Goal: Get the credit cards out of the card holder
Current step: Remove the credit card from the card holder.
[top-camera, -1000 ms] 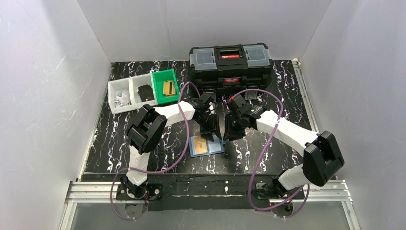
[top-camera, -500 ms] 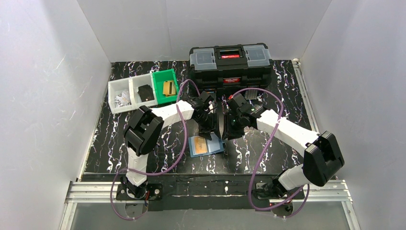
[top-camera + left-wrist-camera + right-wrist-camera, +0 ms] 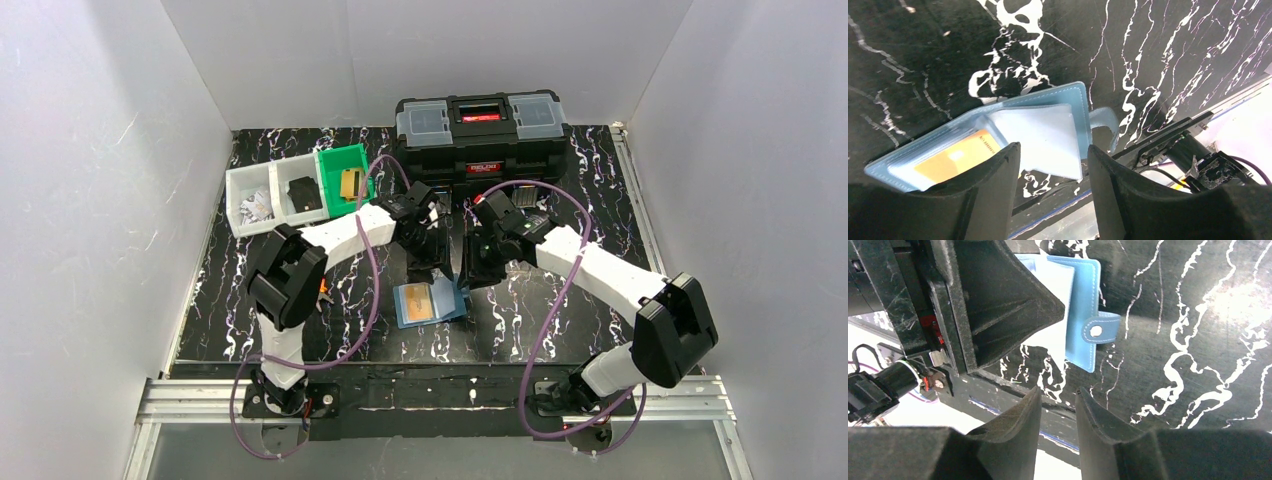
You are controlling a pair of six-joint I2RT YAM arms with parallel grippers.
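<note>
Here the left fingers point(image 3: 995, 190) stand half apart, empty, above the open card holder point(image 3: 1075, 107); the right fingers point(image 3: 1013, 440), narrowly parted, grip nothing just right of it; it lies flat on the surface point(image 3: 230, 290) near centre, an orange-tan card point(image 3: 955, 157) in its left pocket.

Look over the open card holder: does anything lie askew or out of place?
Yes: on the card holder, the pale inner sleeve lies askew, its corner poking past the holder's edge. The orange card sits in its pocket.
</note>
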